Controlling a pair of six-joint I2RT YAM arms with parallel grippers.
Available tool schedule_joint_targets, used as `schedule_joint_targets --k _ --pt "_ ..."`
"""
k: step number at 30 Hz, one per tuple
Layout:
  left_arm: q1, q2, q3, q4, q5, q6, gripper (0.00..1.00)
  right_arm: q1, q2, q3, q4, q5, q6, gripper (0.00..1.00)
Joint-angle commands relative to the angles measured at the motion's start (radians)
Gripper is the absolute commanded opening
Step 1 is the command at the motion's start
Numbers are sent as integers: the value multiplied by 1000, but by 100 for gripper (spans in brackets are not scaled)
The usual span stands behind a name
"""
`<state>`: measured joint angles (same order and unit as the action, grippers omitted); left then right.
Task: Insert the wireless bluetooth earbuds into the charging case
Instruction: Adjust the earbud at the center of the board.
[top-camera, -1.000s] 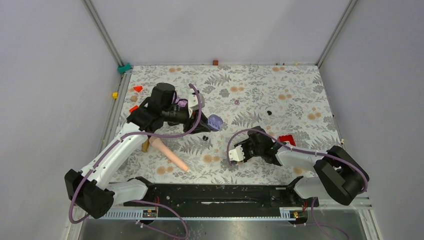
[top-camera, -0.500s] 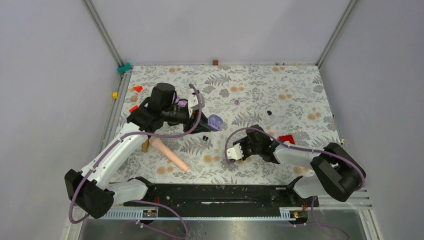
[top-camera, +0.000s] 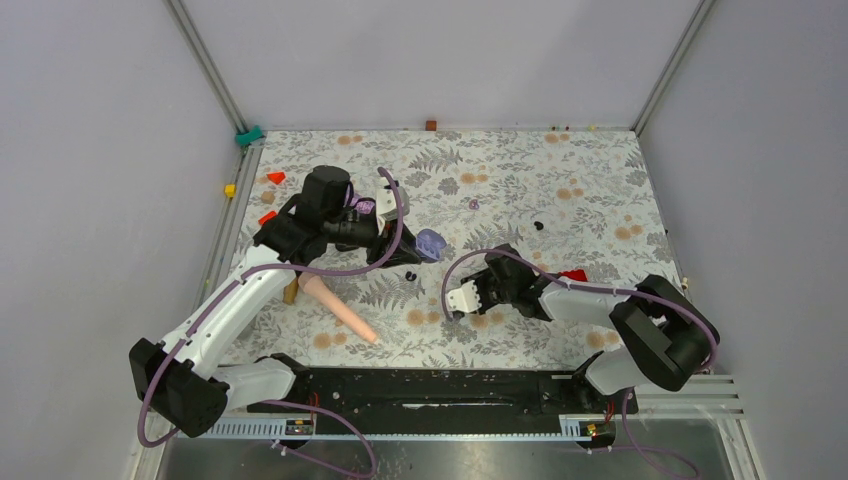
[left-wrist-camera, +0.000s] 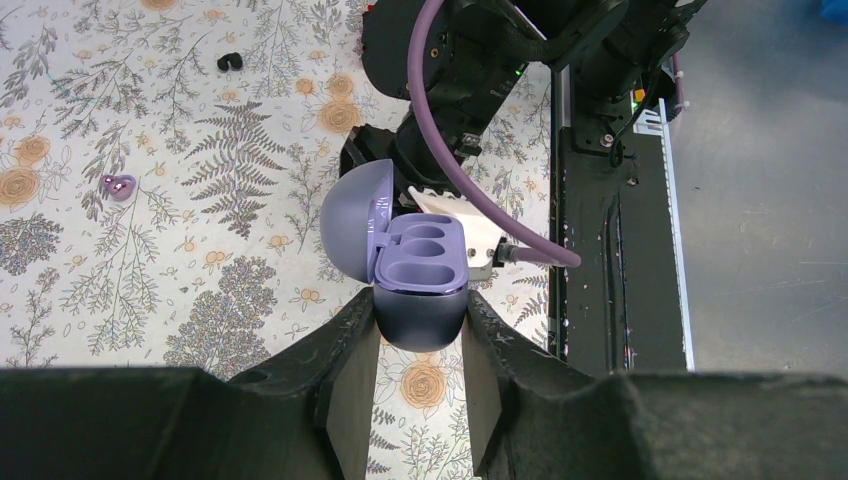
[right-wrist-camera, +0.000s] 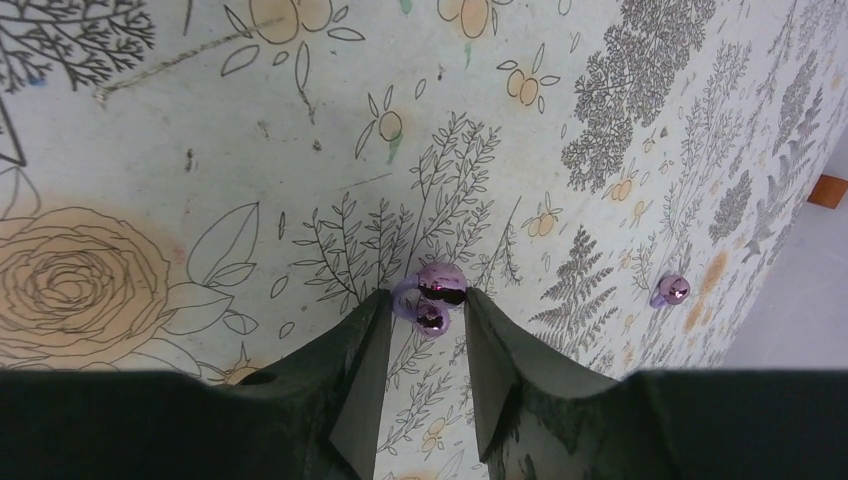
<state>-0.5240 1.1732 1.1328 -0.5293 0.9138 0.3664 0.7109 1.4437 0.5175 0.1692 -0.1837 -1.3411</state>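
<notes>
Purple and open, the charging case (top-camera: 431, 243) is pinched in the left gripper (top-camera: 410, 249) above the flowered mat (top-camera: 560, 170) in the overhead view. A black earbud (top-camera: 409, 274) lies just beside the case on the side nearer the arm bases. A second black earbud (top-camera: 539, 226) and a loose purple earbud (top-camera: 474, 204) lie on the far right of the case, well apart from it. The right gripper (top-camera: 461, 301) hovers near the case, to its near right, and whatever is between its fingers is too small to make out here. A red box (top-camera: 573, 277) sits farther right of the case and a pink stick (top-camera: 340, 308) to its near left. From the left wrist, both fingers (left-wrist-camera: 350, 365) clamp the case's rounded body (left-wrist-camera: 420, 318). Its lid (left-wrist-camera: 355, 235) is swung back and both sockets are bare, with the right arm (left-wrist-camera: 470, 70) beyond it. The loose purple earbud (left-wrist-camera: 119, 186) and a black one (left-wrist-camera: 229, 62) lie on the mat left of the case. From the right wrist, the right gripper (right-wrist-camera: 426, 303) is part open, with a purple earbud (right-wrist-camera: 432, 295) between its fingertips (right-wrist-camera: 360, 350). The loose purple earbud (right-wrist-camera: 670, 290) rests on the mat off to the right, and the case itself is out of this view.
</notes>
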Motion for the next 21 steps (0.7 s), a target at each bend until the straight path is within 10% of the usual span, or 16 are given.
schedule_joint_targets --k 1,21 --pt "-2 -14 45 30 3 8 3 9 47 1 -82 39 53 40" --pt "-2 -14 42 32 4 7 3 9 24 -4 119 160 228 40"
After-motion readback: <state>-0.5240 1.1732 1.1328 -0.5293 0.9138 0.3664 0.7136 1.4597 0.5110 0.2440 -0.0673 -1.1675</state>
